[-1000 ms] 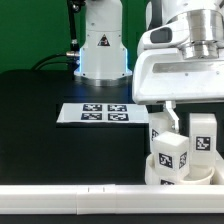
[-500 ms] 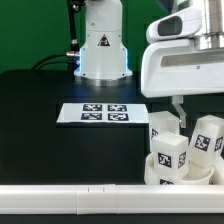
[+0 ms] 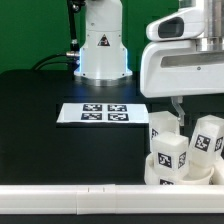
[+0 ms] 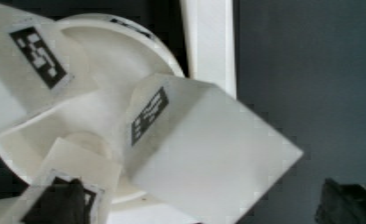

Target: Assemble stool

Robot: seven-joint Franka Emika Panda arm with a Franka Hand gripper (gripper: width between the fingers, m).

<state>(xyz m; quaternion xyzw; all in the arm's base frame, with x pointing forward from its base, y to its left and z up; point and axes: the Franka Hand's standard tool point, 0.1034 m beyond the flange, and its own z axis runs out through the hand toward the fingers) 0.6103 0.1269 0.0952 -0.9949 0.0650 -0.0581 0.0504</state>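
The round white stool seat [image 3: 180,172] lies at the exterior view's lower right, against the rail. Three white tagged legs stand on it: one at the back left [image 3: 163,128], one in front [image 3: 168,153], and one on the right [image 3: 207,140] that leans rightward. My gripper [image 3: 190,112] hangs just above the legs, open and empty. In the wrist view the seat [image 4: 109,50] shows with a tagged leg [image 4: 215,140] standing tilted between my spread fingers; the gripper [image 4: 206,205] holds nothing. A second leg [image 4: 29,60] shows at the edge.
The long white border rail [image 3: 90,200] runs along the table's front edge and shows in the wrist view [image 4: 206,40]. The marker board [image 3: 103,114] lies flat mid-table. The robot base [image 3: 100,45] stands behind it on the black table.
Since one second ago my gripper has risen and shifted to the exterior view's right. The right leg, upright before, now leans rightward. Nothing has moved in the last half second.
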